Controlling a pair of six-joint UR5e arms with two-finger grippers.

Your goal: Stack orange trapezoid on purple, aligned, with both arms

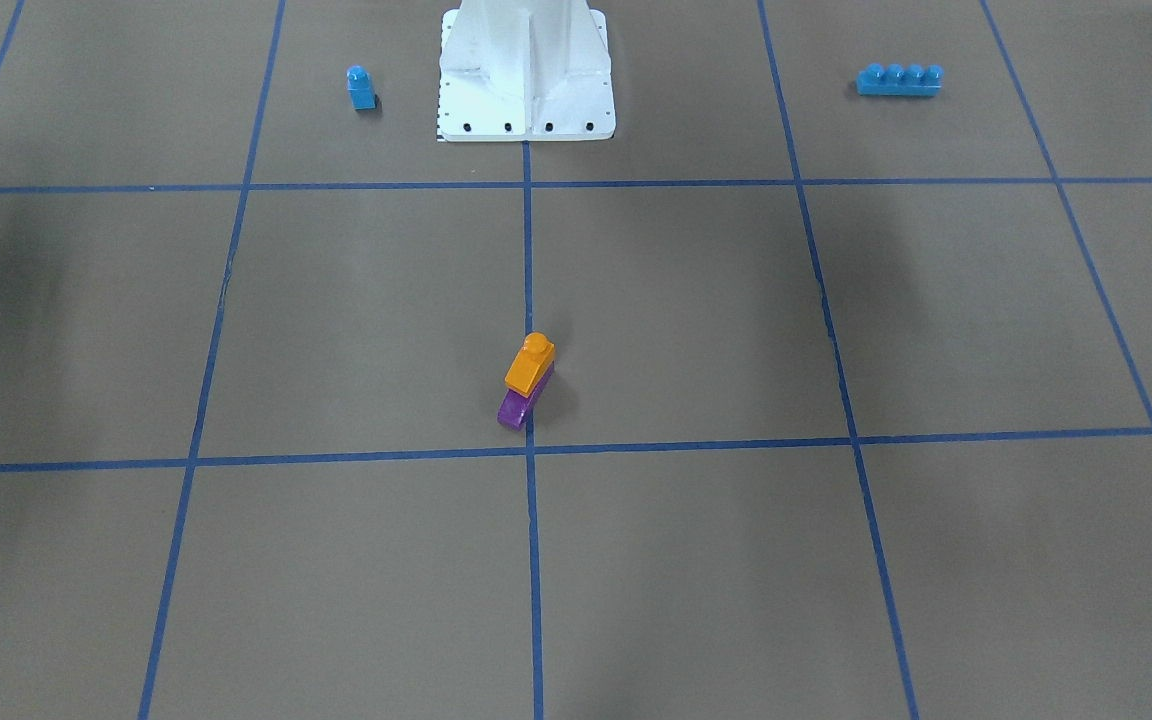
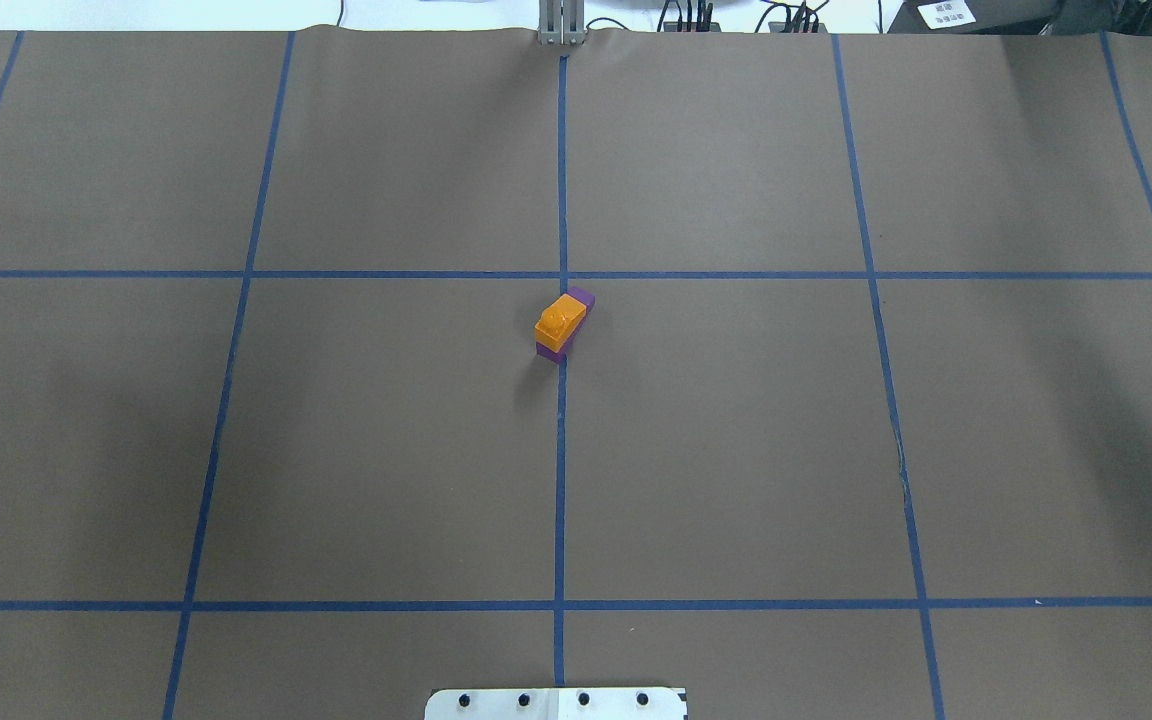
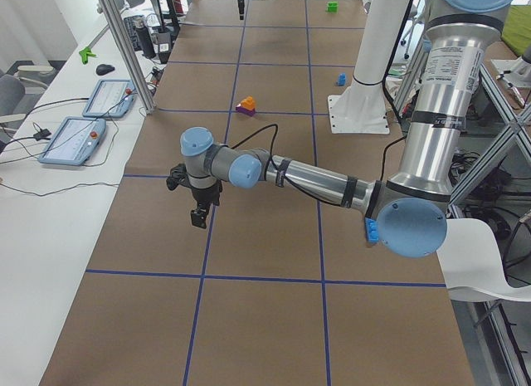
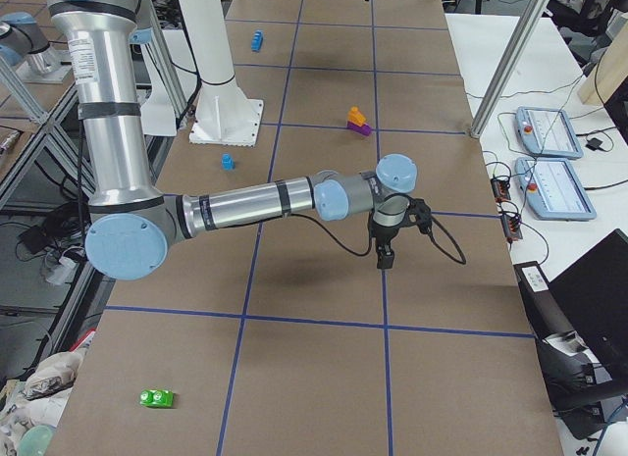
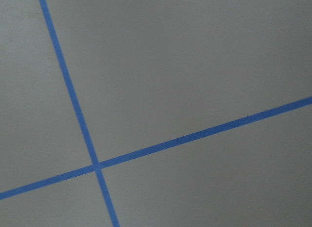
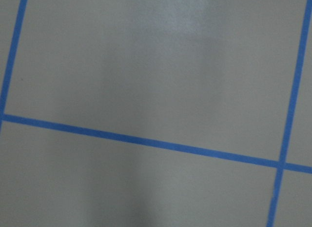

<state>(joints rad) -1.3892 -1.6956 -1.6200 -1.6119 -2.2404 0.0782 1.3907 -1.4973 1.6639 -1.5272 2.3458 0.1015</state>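
Sitting on the purple (image 1: 513, 410) near tabletop (image 1: 336, 330) centre, orange trapezoid (image 1: 530, 366) looks stacked & approx aligned, so both arms hang well clear, prob job done; can't tell if left tool (image 3: 199, 213) or right tool (image 4: 386, 254) is clenched or released

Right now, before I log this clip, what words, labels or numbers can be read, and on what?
Nothing here is legible.
The white label past the table's far edge: print too small to read.
The pendant screens beside the table: too blurred to read.
No markings show on the orange trapezoid or the purple.
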